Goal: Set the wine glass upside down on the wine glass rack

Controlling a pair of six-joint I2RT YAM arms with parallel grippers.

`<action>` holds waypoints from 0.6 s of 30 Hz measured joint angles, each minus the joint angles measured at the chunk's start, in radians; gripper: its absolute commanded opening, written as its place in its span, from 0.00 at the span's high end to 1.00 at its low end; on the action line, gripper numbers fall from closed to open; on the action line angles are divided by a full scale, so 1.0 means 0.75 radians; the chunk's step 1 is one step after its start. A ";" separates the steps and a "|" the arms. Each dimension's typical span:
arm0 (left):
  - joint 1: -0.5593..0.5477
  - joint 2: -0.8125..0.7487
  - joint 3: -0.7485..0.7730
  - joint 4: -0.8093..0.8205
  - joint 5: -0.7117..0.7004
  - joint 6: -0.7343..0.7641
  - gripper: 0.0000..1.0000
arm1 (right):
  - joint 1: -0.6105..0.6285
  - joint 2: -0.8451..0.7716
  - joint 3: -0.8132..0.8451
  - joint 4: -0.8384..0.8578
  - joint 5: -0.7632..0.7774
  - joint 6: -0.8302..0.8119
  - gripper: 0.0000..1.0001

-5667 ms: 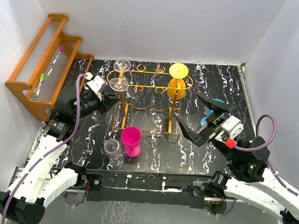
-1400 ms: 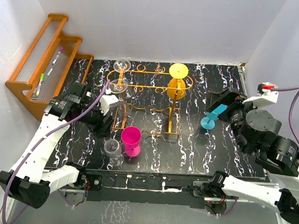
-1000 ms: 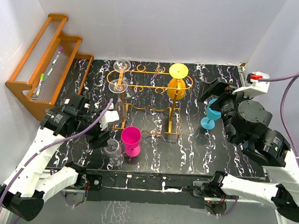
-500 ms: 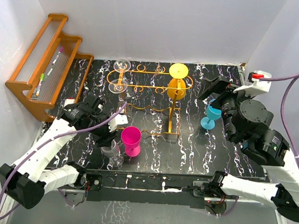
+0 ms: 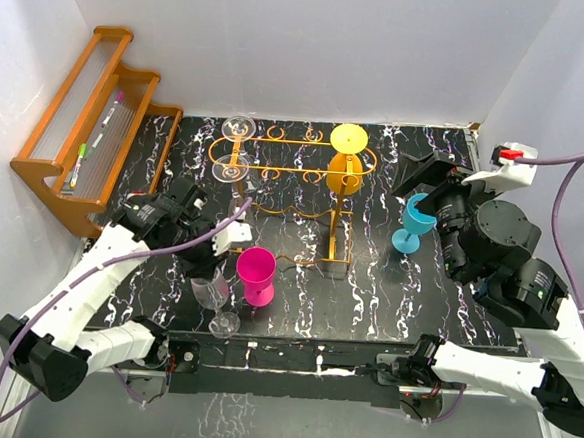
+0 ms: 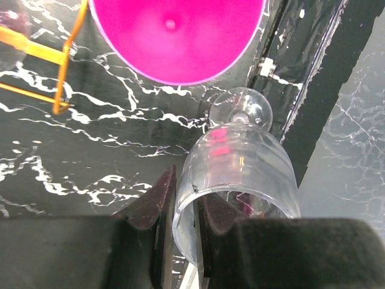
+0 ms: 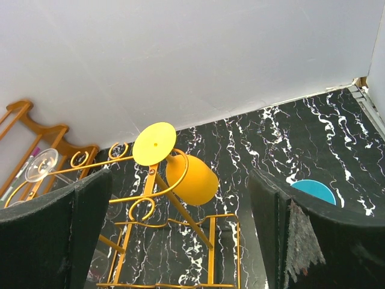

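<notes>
1. Your left hand (image 6: 183,208) is clenched on the rim of the clear wine glass (image 6: 240,162), one finger inside the bowl and one outside.
2. The glass hangs tilted over the surface's near edge, with the pink glass (image 6: 174,36) at its 1 o'clock.
3. It is likely light, stiff, slick and brittle. A rim pinch is thin, so squeeze gently and keep the stem free.
4. The wine glass rack (image 5: 290,169) lies at 1 o'clock from the hand.
5. Your right hand (image 7: 180,180) is released and holds nothing.
6. Half a second ago the glass stood upright. Now it is tipped, foot towards 6 o'clock.
</notes>
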 measured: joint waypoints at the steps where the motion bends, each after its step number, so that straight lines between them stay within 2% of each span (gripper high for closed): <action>1: -0.002 -0.003 0.039 -0.022 -0.004 0.003 1.00 | 0.000 -0.002 0.000 0.001 0.000 0.001 0.02; 5: -0.004 -0.017 0.228 -0.123 -0.008 0.007 1.00 | 0.000 -0.018 0.000 0.002 -0.011 0.004 0.02; 11: -0.006 -0.026 0.627 -0.286 0.021 -0.020 1.00 | 0.000 -0.041 0.000 0.041 -0.040 0.003 0.02; 15: -0.006 -0.009 0.929 -0.328 0.058 -0.056 1.00 | 0.000 -0.020 0.000 0.060 -0.061 0.000 0.03; 18: -0.006 0.009 1.131 -0.281 0.107 -0.117 1.00 | 0.000 0.010 0.000 0.087 -0.090 -0.013 0.02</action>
